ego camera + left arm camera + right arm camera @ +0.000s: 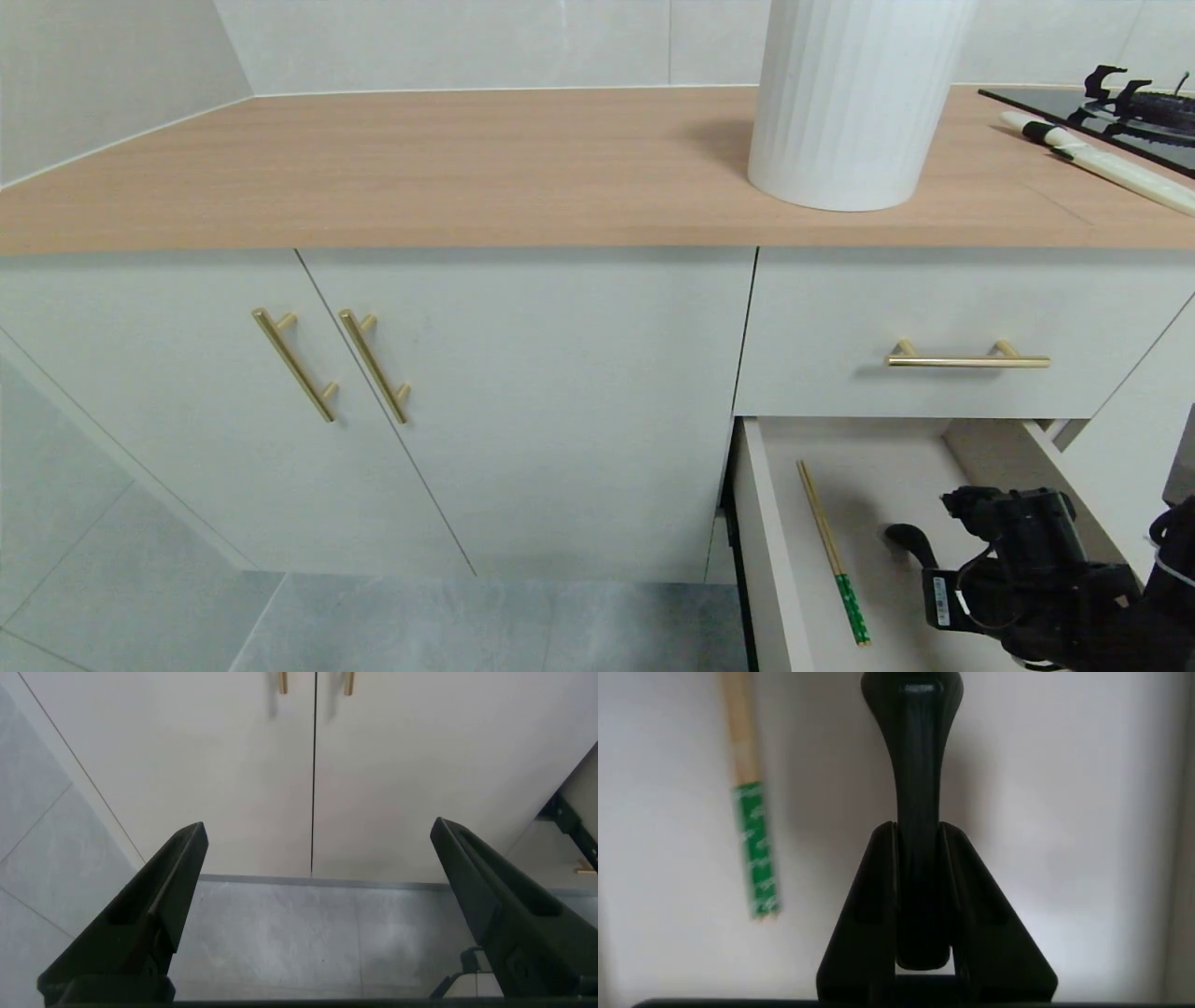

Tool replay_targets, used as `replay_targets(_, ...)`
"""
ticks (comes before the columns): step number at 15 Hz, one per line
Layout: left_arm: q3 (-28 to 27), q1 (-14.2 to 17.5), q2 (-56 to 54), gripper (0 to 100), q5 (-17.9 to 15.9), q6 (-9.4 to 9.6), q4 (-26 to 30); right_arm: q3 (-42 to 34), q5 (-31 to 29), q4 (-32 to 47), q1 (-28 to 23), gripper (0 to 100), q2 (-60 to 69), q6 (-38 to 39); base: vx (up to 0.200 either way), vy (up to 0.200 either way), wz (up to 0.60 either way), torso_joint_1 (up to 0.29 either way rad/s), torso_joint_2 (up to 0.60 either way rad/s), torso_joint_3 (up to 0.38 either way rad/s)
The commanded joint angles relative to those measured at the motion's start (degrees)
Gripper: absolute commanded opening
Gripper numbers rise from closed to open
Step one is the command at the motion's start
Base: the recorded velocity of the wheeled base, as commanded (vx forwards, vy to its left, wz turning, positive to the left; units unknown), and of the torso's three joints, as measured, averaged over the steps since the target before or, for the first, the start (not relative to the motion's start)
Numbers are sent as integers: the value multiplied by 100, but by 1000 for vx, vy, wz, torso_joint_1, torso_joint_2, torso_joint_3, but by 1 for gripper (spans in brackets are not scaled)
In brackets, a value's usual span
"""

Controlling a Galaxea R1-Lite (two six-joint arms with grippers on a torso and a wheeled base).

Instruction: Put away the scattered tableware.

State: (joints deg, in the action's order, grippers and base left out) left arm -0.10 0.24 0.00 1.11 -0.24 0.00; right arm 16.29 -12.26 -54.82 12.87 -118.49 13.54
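Black long-handled utensil [915, 747] pinched tight in right gripper [920, 840], held over open white drawer [761, 541]. Pair of wooden chopsticks with green ends [834, 566] lies flat inside drawer, beside utensil, not touching. Left gripper [318, 831] spread wide, holding nothing, facing white cabinet doors [392, 775] above grey floor.

Your white drawer [766, 560] holds tan chopsticks [831, 551] with green, white-flecked ends; over it hangs a black utensil [915, 812].
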Motion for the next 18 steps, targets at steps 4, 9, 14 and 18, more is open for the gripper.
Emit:
replay_targets(4,1,2,9,100,3,-2,0,-73,-154,-380,5,0,-376,-1,0,0,0,0,0,0)
replay_targets(9,1,2,9,100,3,-2,0,-152,-154,-565,5,0,-403,-1,0,0,0,0,0,0)
replay_targets(14,1,2,9,100,3,-2,0,-152,-162,-635,5,100,-385,-1,0,0,0,0,0,0)
replay_targets(18,1,2,9,100,3,-2,0,-161,-162,-635,-30,100,-25,-10,0,0,0,0,0,0)
